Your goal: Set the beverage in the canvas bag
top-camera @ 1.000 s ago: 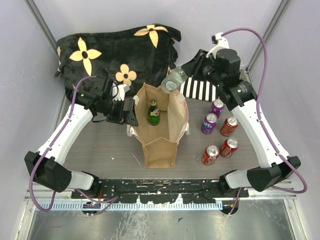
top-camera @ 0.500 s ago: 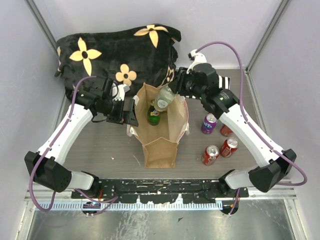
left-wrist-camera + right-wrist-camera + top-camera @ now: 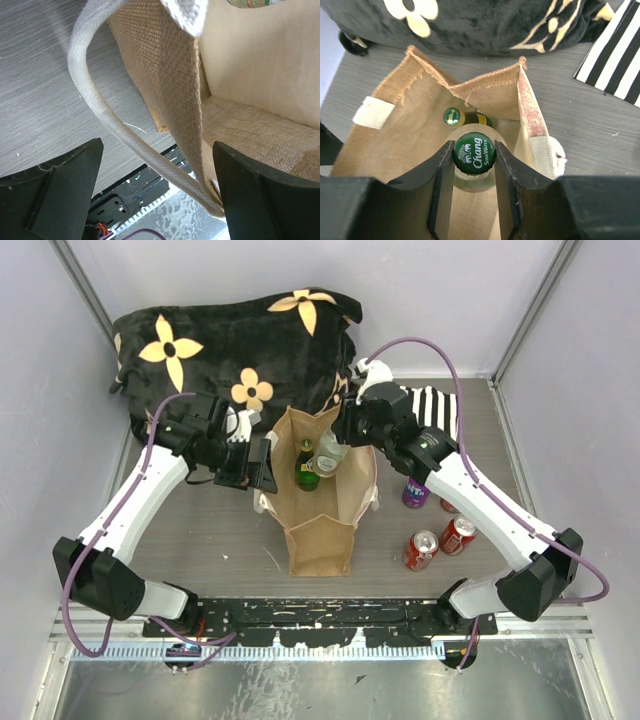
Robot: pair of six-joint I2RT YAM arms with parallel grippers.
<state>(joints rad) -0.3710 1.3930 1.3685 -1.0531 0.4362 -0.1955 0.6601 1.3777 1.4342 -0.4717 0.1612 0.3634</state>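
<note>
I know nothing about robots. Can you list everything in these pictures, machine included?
canvas bag: one, tan, white handles, table centre, open.
green bottle: one, inside the bag.
soda water bottle: one, clear, green cap, at the bag's mouth.
purple can: one, right of the bag.
red cans: two clearly visible, right front.
blanket: one, black, yellow flowers, far left.
striped cloth: one, black-and-white, far right.
left hand: open, astride the bag's wall.
right hand: shut on the soda bottle's neck.

We see the left arm [image 3: 132,502] and the right arm [image 3: 485,505] in white shells with black joints and bulky black bases by the bench's near edge. A purple cable [image 3: 420,343] loops along each, and the fingers [image 3: 55,190] are matte black.
</note>
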